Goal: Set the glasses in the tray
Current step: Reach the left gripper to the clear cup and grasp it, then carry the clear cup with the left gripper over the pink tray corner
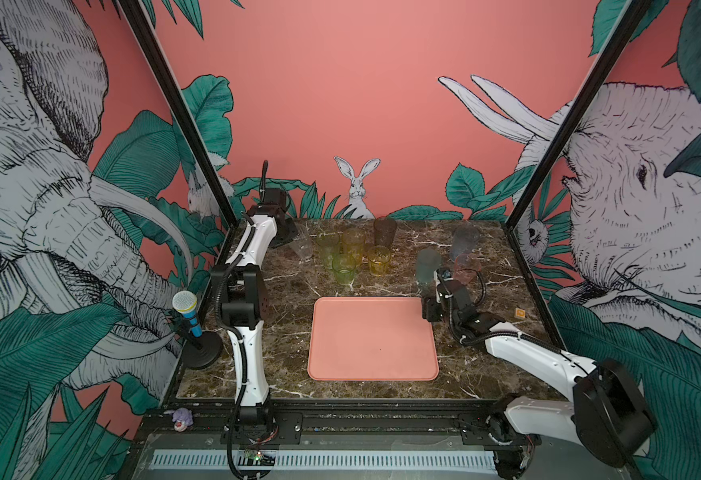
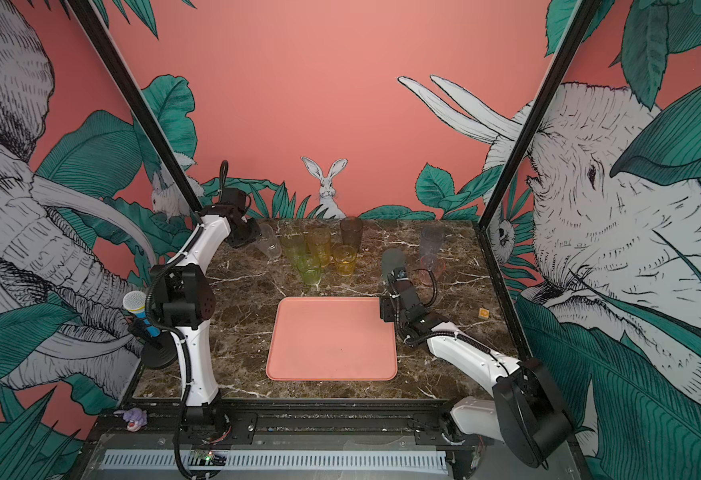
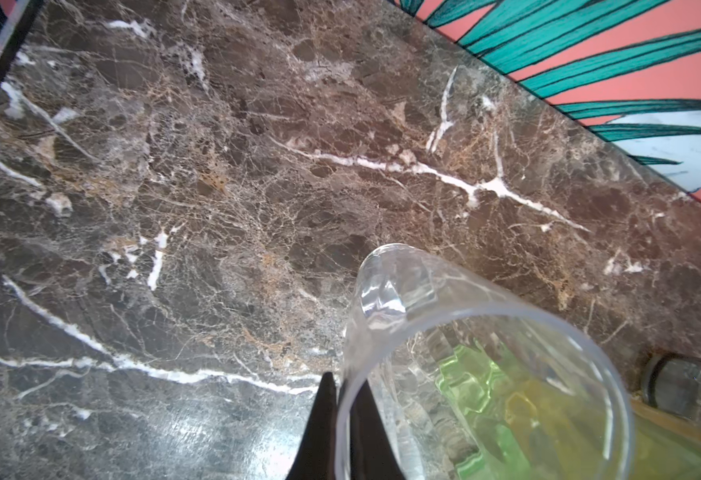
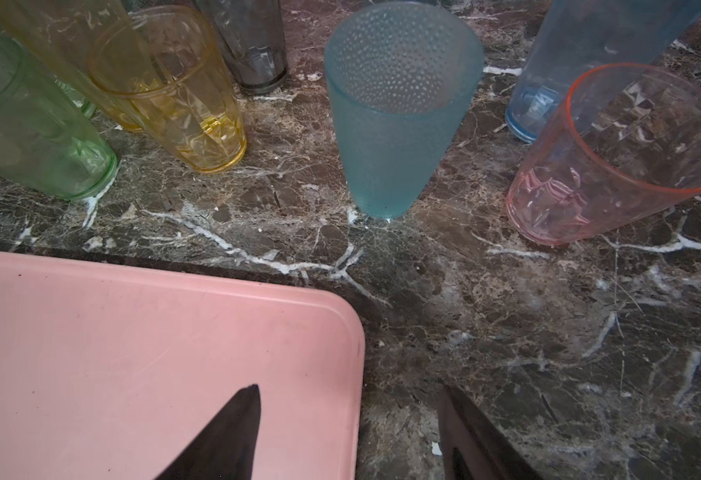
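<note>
My left gripper is shut on the rim of a clear glass, one finger inside and one outside. The glass leans at the table's back left. Green, amber and smoky grey glasses stand grouped at the back middle. A teal-grey glass, a pink one and a lavender-blue one stand to the right. The salmon-pink tray lies bare at the front middle. My right gripper hangs open over the tray's far right corner, holding nothing.
A microphone on a black stand sits beside the table's left edge. A small orange cube lies near the right edge. Black frame posts rise at both back corners. The marble table shows around the tray.
</note>
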Controlling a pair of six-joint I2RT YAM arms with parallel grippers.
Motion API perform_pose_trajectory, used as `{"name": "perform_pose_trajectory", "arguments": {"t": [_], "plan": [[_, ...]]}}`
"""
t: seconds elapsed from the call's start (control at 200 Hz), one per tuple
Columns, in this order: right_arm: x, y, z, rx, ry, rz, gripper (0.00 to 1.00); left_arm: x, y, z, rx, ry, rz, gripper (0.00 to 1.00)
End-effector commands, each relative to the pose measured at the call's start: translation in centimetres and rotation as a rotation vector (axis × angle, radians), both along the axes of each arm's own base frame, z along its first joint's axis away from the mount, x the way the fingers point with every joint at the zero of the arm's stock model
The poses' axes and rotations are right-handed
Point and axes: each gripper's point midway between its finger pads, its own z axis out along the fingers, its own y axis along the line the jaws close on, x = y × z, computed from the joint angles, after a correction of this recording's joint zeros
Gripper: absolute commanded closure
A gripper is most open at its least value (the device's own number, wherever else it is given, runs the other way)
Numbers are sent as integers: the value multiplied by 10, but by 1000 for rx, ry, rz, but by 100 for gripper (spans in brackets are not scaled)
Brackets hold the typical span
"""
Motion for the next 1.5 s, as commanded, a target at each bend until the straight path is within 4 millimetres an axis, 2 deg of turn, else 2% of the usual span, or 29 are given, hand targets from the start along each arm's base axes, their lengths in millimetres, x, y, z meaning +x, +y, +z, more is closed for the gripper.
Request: {"name": "perform_pose_trajectory", "arguments": {"t": [0.0,0.095,0.225,0.42,0.59,0.705,0.936,1.176,1.316,1.496], "plan": [[8,3,10,18,-18,-11,30,-18,-1,22,-17,-6,-24,100],[8,3,10,18,-14,-11,30,-28,1,38,1,-8,-36,100],[7,3,10,20,-13,-12,30,-54,5,55,29,6,-52,100],[7,5,7,24,3,-10,30,-101,16,79,104,61,-88,100],[7,6,5,25,16,-10,29,-141,22,113,183,-3,-130,100],[6,5,6,24,14,-10,29,-167,23,120,190,12,-154,100],[6,6,7,31,12,-10,29,-212,8,122,129,37,-251,100],[4,7,8,47,13,-4,29,-250,-15,107,81,134,-391,100],[5,8,7,54,17,-7,29,-260,-26,96,79,148,-429,100],[4,8,6,55,22,-7,29,-259,-41,82,59,144,-453,100]]}}
